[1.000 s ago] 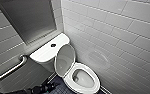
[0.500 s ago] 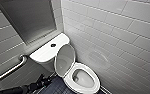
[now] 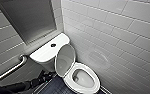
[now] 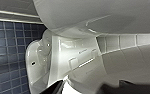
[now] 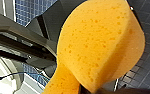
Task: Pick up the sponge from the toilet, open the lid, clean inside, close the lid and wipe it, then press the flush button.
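Toilet (image 3: 84,83) sits in the corner against a white tiled wall (image 3: 121,37), dark blue small-tiled floor (image 3: 53,88) beneath. Lid (image 3: 64,60) is up, tilted back against the tank (image 3: 44,53); seat ring (image 3: 92,88) is down, bowl open to view. Flush button (image 3: 53,45) shows dark and round in the middle of the tank top, nothing touching it. Grey metal panel (image 3: 28,17) on the wall above the tank; grab bar (image 3: 9,71) slants along the wall beside it. Left arm comes in low from the lower corner of the head view, left gripper (image 3: 46,75) down near the floor beside the toilet base, below the tank; its wrist camera looks across the white side of the ceramic with floor tiles alongside. Cannot tell whether that gripper is open or closed, nor that it has anything. Right gripper (image 5: 84,90) is clamped on the sponge (image 5: 98,42): the orange-yellow foam is pinched narrow at the grip and bulges broad beyond it, held above the floor tiles, clear of the toilet
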